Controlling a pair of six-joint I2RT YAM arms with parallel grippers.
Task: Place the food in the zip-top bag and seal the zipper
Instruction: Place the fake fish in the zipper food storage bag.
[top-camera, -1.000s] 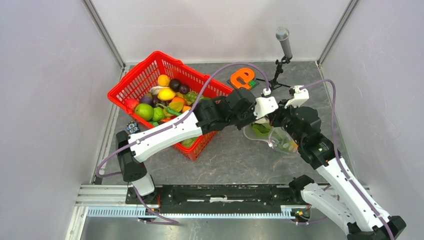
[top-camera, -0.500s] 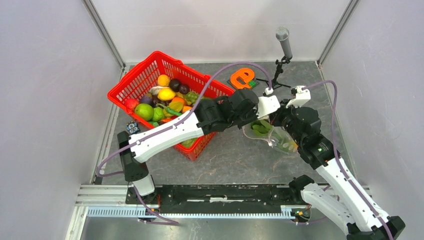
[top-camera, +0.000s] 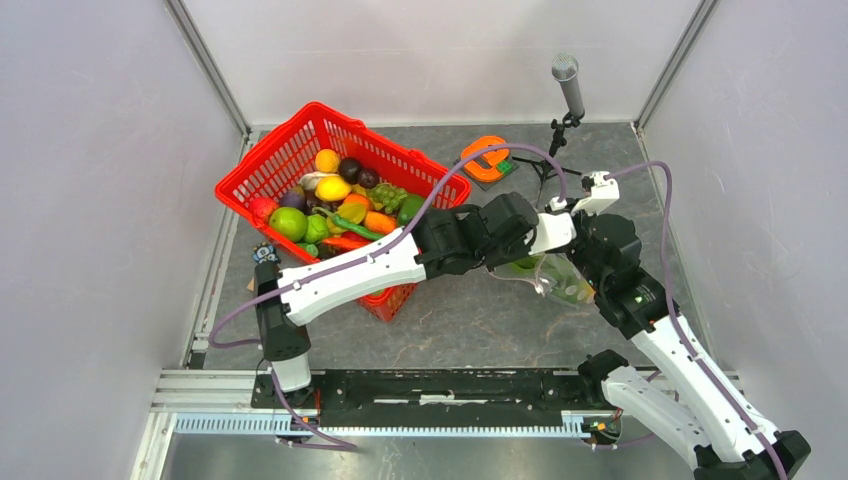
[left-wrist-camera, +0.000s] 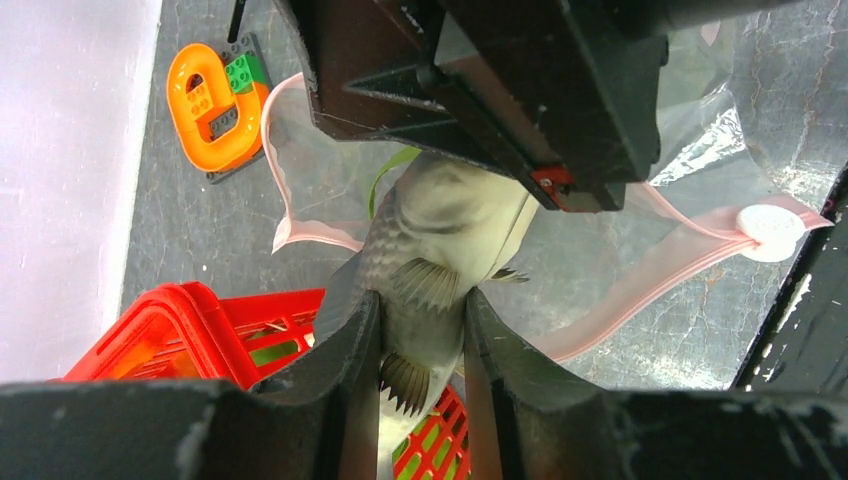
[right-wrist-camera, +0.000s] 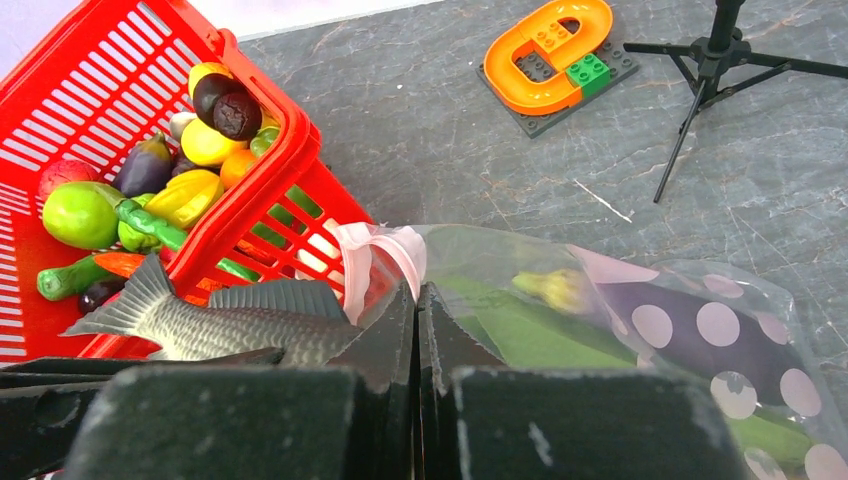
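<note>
My left gripper (left-wrist-camera: 420, 300) is shut on a grey toy fish (left-wrist-camera: 430, 250), head toward the open mouth of the zip-top bag (left-wrist-camera: 720, 150). The fish also shows in the right wrist view (right-wrist-camera: 250, 320), just left of the bag (right-wrist-camera: 650, 310). My right gripper (right-wrist-camera: 417, 300) is shut on the bag's mouth edge, pinching the pink zipper strip (right-wrist-camera: 385, 250) and holding it up. Inside the bag lie a green leafy piece (right-wrist-camera: 520, 330), a small yellow piece (right-wrist-camera: 550, 288) and a dark purple piece (right-wrist-camera: 680, 320). In the top view the bag (top-camera: 555, 283) lies under both wrists.
A red mesh basket (top-camera: 270, 160) with several toy fruits and vegetables stands left of the bag. An orange toy on a grey plate (top-camera: 487, 160) and a microphone stand (top-camera: 568, 85) stand at the back. Walls close in on both sides.
My left arm has shifted only a little with the fish, staying close to the bag's mouth. My right gripper has kept its hold on the bag's edge.
</note>
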